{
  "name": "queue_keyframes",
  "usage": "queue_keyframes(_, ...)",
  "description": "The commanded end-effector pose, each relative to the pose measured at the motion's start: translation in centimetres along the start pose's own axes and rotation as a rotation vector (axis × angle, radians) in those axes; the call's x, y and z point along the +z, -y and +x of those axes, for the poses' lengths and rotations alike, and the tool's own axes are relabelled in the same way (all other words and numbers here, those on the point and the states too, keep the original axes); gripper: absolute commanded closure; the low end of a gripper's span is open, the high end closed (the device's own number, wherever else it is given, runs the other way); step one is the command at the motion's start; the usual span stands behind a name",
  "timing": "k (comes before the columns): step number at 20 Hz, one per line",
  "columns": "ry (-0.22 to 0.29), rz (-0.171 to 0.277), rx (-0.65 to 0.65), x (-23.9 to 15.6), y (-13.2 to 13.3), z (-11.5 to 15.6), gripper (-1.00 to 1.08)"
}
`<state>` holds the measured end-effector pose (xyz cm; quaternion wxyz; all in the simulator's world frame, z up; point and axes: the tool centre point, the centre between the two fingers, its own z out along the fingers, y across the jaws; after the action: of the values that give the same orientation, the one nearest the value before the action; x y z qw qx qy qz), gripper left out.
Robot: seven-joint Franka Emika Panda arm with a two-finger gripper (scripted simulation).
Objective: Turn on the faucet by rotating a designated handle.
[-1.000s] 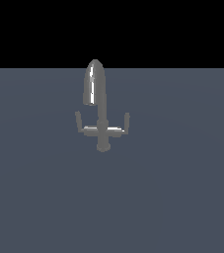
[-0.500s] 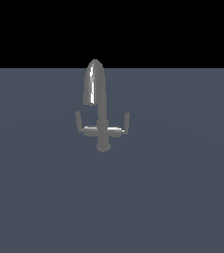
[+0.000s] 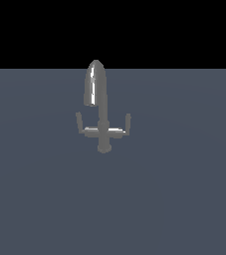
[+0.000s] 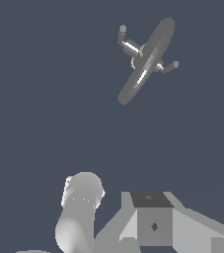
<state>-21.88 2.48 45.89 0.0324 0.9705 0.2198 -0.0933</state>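
Observation:
The faucet [image 3: 102,112] is a small shiny grey tap standing upright on the dark floor, with an arched spout whose mouth leans to the exterior view's left. The handle [image 3: 78,121] is the short upturned lever at that end of the crossbar. An identical lever [image 3: 128,122] ends the other arm. The wrist view shows the faucet [image 4: 145,62] from above and far off, with both levers; I cannot tell which one is the handle there. Grey blocky parts of my gripper [image 4: 153,220] fill that view's lower edge, well apart from the faucet. Its fingers do not show clearly. The gripper is absent from the exterior view.
A flat dark blue-grey floor [image 3: 174,199] surrounds the faucet, with black background above it. A pale grey rounded arm part [image 4: 79,210] shows beside the gripper body in the wrist view.

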Motion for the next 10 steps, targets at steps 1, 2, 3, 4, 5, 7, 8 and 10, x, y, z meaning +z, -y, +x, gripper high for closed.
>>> queue_keyframes(1, 0.036, -0.023, -0.074, 0.2, -0.4, 0.6, 1.08)
queue_keyframes(2, 0.050, -0.032, -0.103, 0.3, -0.6, 0.9, 1.08)
queue_keyframes(3, 0.065, -0.040, -0.133, 0.4, -0.8, 1.2, 1.08)
queue_keyframes(4, 0.080, -0.048, -0.162, 0.5, -0.9, 1.5, 1.08)
queue_keyframes(5, 0.095, -0.055, -0.191, 0.5, -1.1, 1.7, 1.08)
queue_keyframes(7, 0.125, -0.069, -0.251, 0.7, -1.4, 2.3, 1.08)
queue_keyframes(8, 0.141, -0.076, -0.280, 0.8, -1.6, 2.6, 1.08)
queue_keyframes(10, 0.172, -0.087, -0.339, 1.0, -1.9, 3.2, 1.08)
